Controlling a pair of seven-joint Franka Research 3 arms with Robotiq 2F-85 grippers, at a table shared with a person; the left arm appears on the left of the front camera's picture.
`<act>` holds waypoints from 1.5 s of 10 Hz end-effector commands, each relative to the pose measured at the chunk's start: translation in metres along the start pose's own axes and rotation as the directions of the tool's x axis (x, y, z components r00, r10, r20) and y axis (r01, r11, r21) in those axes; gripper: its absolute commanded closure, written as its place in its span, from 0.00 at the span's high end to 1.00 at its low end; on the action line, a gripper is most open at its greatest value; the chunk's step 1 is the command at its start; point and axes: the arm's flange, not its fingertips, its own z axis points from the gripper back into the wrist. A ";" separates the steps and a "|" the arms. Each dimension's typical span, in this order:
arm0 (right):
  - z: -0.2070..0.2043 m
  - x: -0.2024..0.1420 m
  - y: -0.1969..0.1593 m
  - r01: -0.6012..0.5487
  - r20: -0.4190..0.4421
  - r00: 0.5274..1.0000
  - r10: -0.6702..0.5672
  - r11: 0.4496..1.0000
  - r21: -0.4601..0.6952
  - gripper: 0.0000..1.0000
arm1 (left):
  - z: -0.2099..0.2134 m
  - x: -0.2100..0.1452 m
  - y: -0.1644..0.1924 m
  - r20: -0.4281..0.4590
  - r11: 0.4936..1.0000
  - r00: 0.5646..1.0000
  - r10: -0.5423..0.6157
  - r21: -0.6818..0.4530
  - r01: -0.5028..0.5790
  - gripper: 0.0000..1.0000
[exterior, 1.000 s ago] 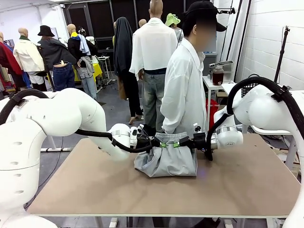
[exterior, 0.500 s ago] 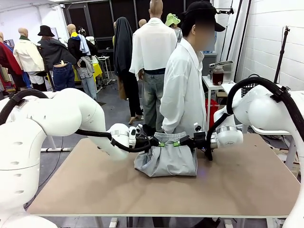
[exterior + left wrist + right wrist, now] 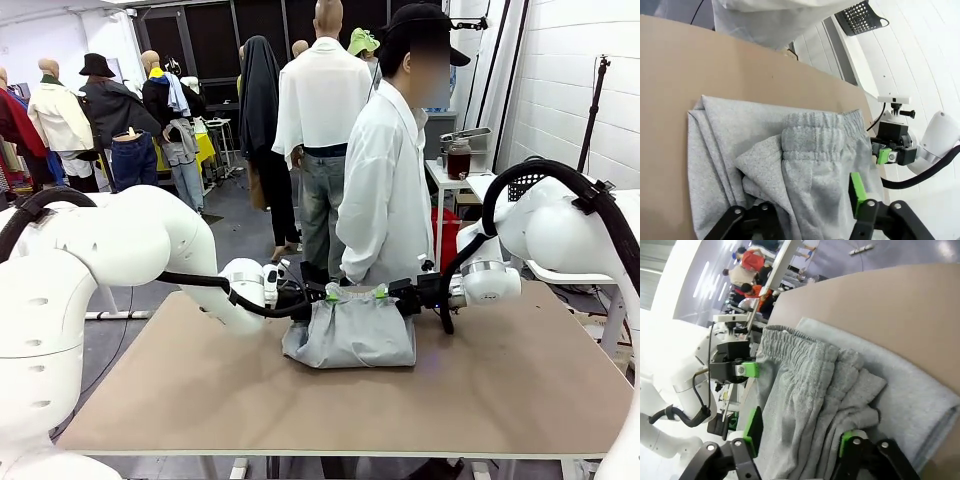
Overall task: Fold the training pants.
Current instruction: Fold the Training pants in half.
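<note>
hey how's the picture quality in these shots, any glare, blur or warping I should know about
Front view: evenly lit and sharp, training pants casting only a faint shadow on the table. Left wrist view: wide-angle tilt, white wall at right nearly blown out, left gripper fingers soft at the bottom edge. Right wrist view: strong overexposure at upper left, background blurred, fabric weave crisp near the right gripper.

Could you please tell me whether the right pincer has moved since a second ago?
Yes. The right pincer has drawn back toward the table's right edge, away from the training pants waistband, jaws now open.
</note>
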 end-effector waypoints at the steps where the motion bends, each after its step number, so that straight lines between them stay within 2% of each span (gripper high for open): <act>1: 0.014 0.007 0.016 0.026 0.015 1.000 -0.025 0.995 -0.092 1.00 | 0.010 0.003 -0.008 0.054 1.000 0.998 -0.013 0.014 0.013 1.00; 4: 0.042 0.022 0.047 0.008 0.011 1.000 -0.005 0.969 -0.247 1.00 | 0.048 -0.001 -0.028 0.117 0.997 0.992 -0.056 0.056 0.050 1.00; 6: 0.059 0.029 0.072 -0.024 0.016 0.999 0.031 0.952 -0.307 1.00 | 0.071 -0.005 -0.042 0.153 0.993 0.985 -0.080 0.095 0.066 1.00; 8: 0.066 0.029 0.092 -0.052 0.023 0.998 0.063 0.943 -0.328 1.00 | 0.088 -0.009 -0.055 0.184 0.990 0.977 -0.104 0.116 0.083 1.00; 10: 0.065 0.030 0.095 -0.062 0.018 0.997 0.072 0.944 -0.325 1.00 | 0.099 -0.010 -0.062 0.215 0.989 0.969 -0.120 0.116 0.097 1.00; 11: 0.063 0.028 0.094 -0.076 0.010 0.996 0.083 0.950 -0.302 1.00 | 0.095 -0.011 -0.063 0.215 0.991 0.971 -0.106 0.104 0.086 1.00; 12: 0.067 0.036 0.098 -0.077 0.029 0.995 0.090 0.949 -0.305 1.00 | 0.098 0.000 -0.062 0.175 0.990 0.979 -0.100 0.112 0.081 1.00; 15: 0.067 0.036 0.098 -0.077 0.029 0.995 0.090 0.949 -0.305 1.00 | 0.098 0.000 -0.062 0.175 0.990 0.979 -0.100 0.112 0.081 1.00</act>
